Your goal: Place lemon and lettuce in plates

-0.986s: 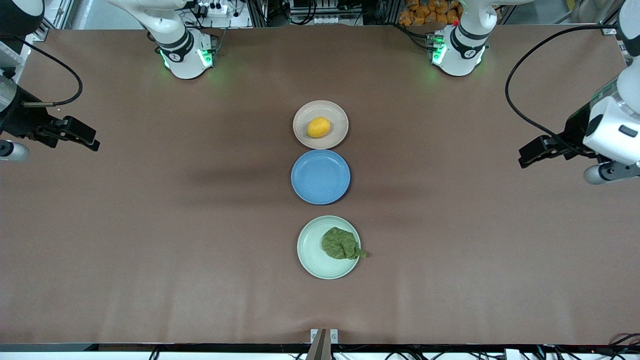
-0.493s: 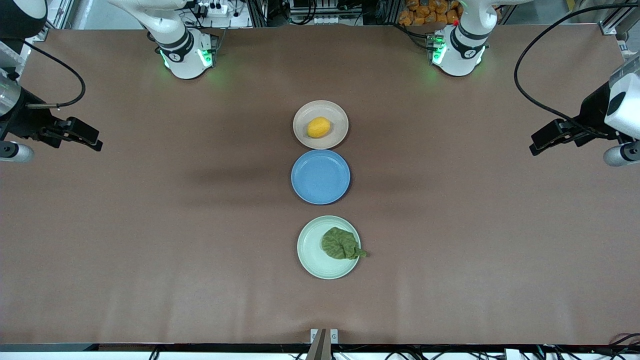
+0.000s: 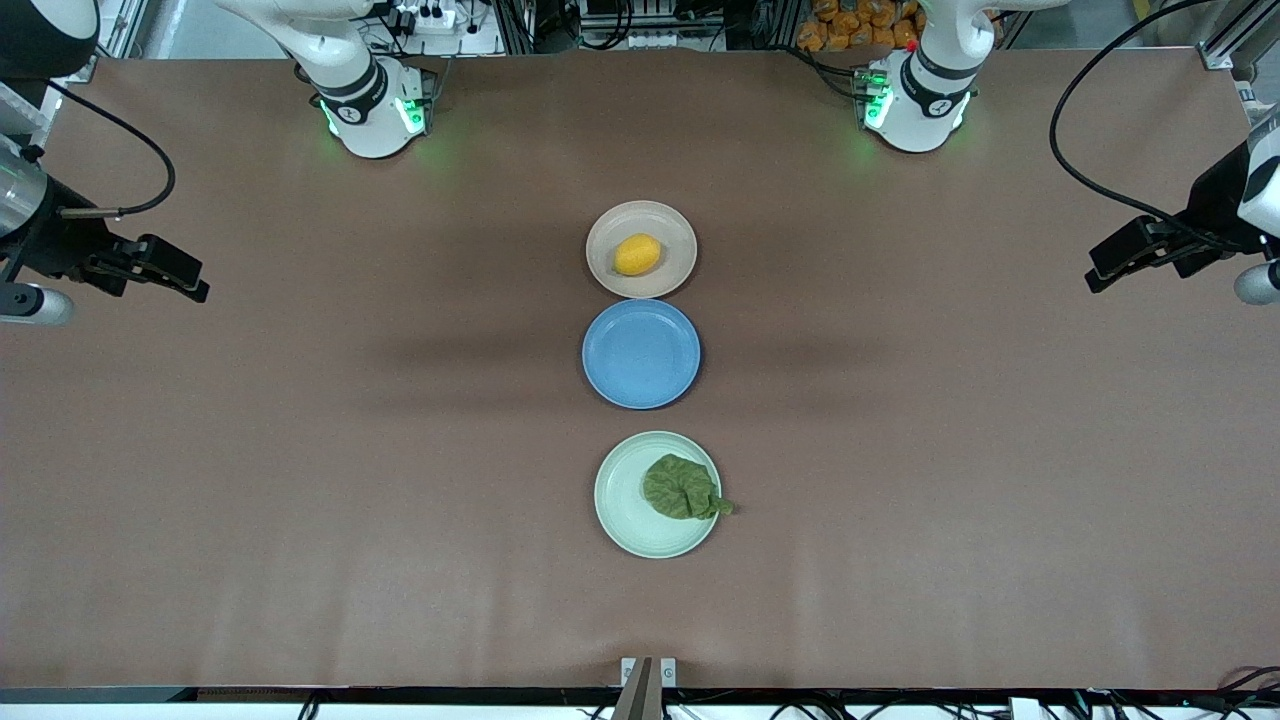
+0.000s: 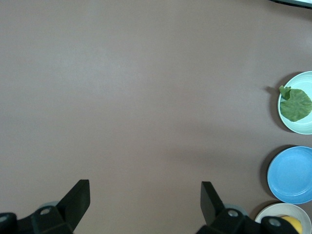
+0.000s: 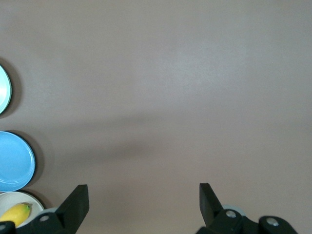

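Note:
The lemon (image 3: 637,254) lies in the beige-pink plate (image 3: 676,240), the plate nearest the robots' bases. The lettuce (image 3: 682,487) lies in the pale mint plate (image 3: 620,496), nearest the front camera, with its stem tip over the rim. My left gripper (image 3: 1098,274) is open and empty, up over the left arm's end of the table. My right gripper (image 3: 196,289) is open and empty over the right arm's end. The left wrist view shows the open left gripper (image 4: 145,187), the lettuce (image 4: 295,104) and the lemon (image 4: 292,223). The right wrist view shows the open right gripper (image 5: 144,190) and the lemon (image 5: 15,213).
An empty blue plate (image 3: 641,353) sits between the two other plates. The three plates form a line down the middle of the brown table (image 3: 300,450). The arm bases stand along the table edge farthest from the front camera.
The left gripper has drawn back toward the left arm's end of the table. The right gripper has shifted only slightly. The lemon, lettuce and plates have not moved.

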Robot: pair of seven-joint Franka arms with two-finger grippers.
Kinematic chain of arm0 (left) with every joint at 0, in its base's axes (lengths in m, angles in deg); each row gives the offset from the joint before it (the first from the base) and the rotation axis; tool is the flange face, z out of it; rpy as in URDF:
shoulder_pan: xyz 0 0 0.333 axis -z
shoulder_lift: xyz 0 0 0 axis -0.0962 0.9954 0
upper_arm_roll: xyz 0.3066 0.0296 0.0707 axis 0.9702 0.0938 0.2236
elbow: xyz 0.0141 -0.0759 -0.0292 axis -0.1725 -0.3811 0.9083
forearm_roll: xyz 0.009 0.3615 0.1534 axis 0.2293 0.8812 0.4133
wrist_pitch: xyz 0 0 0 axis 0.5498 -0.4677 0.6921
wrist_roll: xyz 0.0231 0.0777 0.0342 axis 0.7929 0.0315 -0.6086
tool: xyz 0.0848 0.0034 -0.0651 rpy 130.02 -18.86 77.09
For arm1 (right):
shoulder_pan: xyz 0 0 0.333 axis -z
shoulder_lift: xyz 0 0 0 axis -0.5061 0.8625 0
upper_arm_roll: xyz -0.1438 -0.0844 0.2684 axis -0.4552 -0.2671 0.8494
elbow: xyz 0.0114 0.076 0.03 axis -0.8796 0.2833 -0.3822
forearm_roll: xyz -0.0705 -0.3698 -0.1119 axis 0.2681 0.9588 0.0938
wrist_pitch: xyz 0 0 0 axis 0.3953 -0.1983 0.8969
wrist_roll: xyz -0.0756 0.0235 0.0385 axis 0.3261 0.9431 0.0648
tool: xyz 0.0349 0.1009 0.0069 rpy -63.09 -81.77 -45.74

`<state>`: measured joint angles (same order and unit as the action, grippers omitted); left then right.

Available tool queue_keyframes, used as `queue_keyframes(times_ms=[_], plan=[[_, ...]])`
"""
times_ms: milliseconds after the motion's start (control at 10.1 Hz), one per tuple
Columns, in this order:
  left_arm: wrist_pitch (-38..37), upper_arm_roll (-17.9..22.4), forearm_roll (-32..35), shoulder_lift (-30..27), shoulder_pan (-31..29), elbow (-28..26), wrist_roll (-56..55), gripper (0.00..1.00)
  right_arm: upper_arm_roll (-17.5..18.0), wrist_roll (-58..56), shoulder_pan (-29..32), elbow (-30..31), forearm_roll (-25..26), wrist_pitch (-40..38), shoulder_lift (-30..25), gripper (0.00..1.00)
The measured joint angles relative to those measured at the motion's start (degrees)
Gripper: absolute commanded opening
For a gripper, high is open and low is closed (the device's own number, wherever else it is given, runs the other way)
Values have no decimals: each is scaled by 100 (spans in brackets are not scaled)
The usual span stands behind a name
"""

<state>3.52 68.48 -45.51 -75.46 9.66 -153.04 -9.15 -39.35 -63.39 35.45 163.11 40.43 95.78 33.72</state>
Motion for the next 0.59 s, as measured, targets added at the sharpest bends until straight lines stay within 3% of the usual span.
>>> queue_keyframes(times_ms=[592], plan=[[0, 28, -171, -11, -147, 3, 4, 100, 1, 0, 0, 27, -39, 20, 1, 100]])
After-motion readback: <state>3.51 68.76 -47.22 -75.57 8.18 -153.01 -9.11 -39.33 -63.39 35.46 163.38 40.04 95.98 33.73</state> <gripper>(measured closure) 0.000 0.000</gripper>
